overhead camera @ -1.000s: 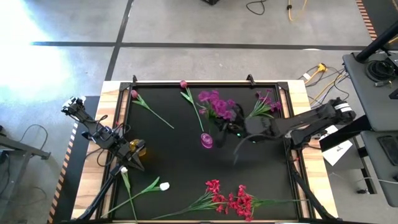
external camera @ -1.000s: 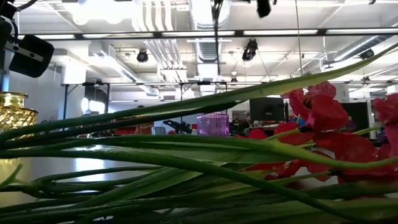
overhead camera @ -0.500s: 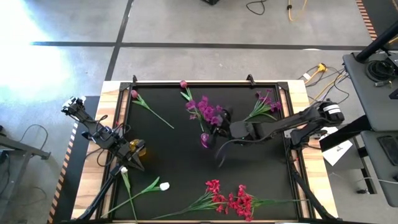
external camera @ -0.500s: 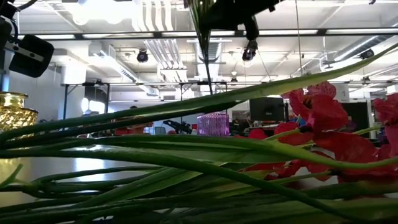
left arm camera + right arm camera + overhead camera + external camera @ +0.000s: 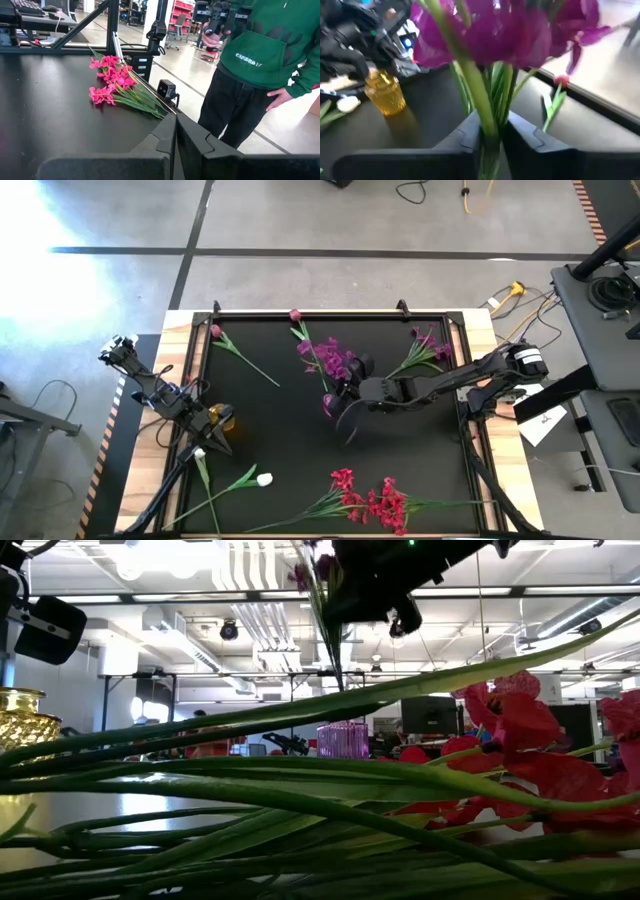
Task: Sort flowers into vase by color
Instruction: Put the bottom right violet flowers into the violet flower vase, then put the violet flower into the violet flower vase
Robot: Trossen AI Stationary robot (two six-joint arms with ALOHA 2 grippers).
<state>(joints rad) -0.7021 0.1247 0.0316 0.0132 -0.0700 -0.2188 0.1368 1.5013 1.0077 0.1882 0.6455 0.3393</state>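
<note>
My right gripper (image 5: 348, 386) hangs over the table's middle, shut on a purple flower bunch (image 5: 328, 360). Its green stalks (image 5: 325, 635) hang down above the purple vase (image 5: 329, 406), which stands on the mat (image 5: 343, 739). My left gripper (image 5: 205, 430) waits shut by the table's left edge beside the yellow vase (image 5: 222, 418). Lying on the mat are a second purple bunch (image 5: 425, 345), two pink tulips (image 5: 215, 332), white tulips (image 5: 262, 478) and red blossom stems (image 5: 370, 500). My right gripper pinches the bunch's green stalks (image 5: 489, 117) between its two fingers, just below the purple blossoms (image 5: 505, 35). The fingers come level from the table's right and lie across the stalks. The bunch is lifted clear, blossoms up, with its stalks hanging below the gripper.
Red blossoms (image 5: 520, 720) and green stalks (image 5: 300, 800) fill the front of the low view. A raised frame (image 5: 330, 313) rims the black mat. A person in a green hoodie (image 5: 260, 45) stands beyond the table's edge. The yellow vase (image 5: 385, 92) shows in the right wrist view.
My right gripper has carried the purple bunch toward the table's left, from beside the purple vase to over it, and has come lower, dropping into the top of the low view. The hanging stalks have swung along with it. The gripper has stayed shut on them.
</note>
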